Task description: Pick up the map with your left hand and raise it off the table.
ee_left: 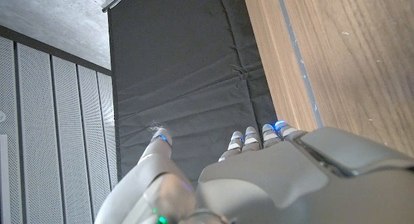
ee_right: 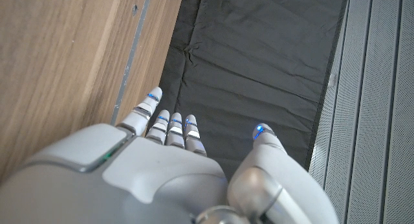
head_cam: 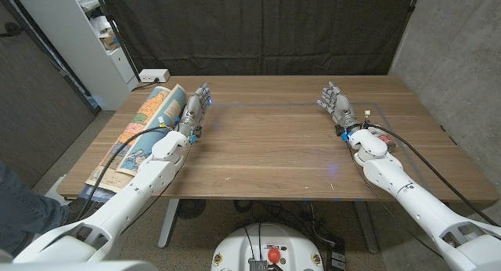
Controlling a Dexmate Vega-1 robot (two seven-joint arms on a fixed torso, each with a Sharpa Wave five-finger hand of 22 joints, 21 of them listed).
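The map (head_cam: 149, 118), a colourful illustrated sheet, lies on the wooden table (head_cam: 266, 157) along its left edge, partly under my left forearm. My left hand (head_cam: 197, 108) stands just right of the map's far corner, fingers apart and holding nothing. In the left wrist view that left hand (ee_left: 259, 172) reaches toward the black curtain with nothing in it. My right hand (head_cam: 337, 102) is over the far right part of the table, fingers spread and empty. The right wrist view shows the same right hand (ee_right: 174, 159) with nothing between its fingers.
A white power strip (head_cam: 153, 75) sits at the table's far left corner. A white shelf unit (head_cam: 94, 36) stands beyond the left edge. A black curtain (head_cam: 258, 28) hangs behind the table. A concrete wall (head_cam: 454, 52) is on the right.
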